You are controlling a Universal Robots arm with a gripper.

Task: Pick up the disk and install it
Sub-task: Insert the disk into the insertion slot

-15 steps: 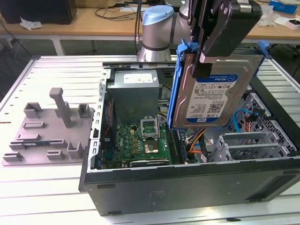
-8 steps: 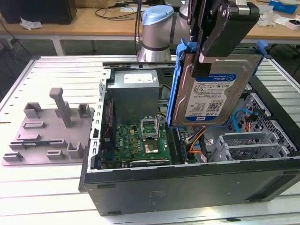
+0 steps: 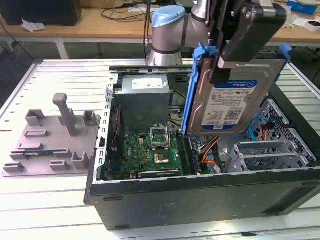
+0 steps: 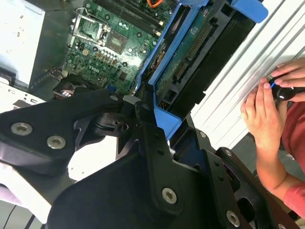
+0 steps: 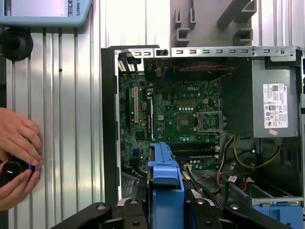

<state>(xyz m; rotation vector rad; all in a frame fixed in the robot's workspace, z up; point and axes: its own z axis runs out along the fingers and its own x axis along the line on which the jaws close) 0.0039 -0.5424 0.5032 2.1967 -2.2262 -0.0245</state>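
Note:
The disk, a silver drive with a white-and-blue label in a blue plastic carrier, hangs on edge and tilted above the open computer case. My gripper is shut on its upper edge, with black fingers on both faces. In the second wrist view the disk shows its connector edge, and my gripper clamps the blue frame. In the first wrist view the blue carrier stands edge-on over the motherboard, above my gripper.
Inside the case are a grey power-supply box, the motherboard and a metal drive cage at the exterior view's right. A grey fixture plate lies left of the case. A person's hands hold a small knob on the table.

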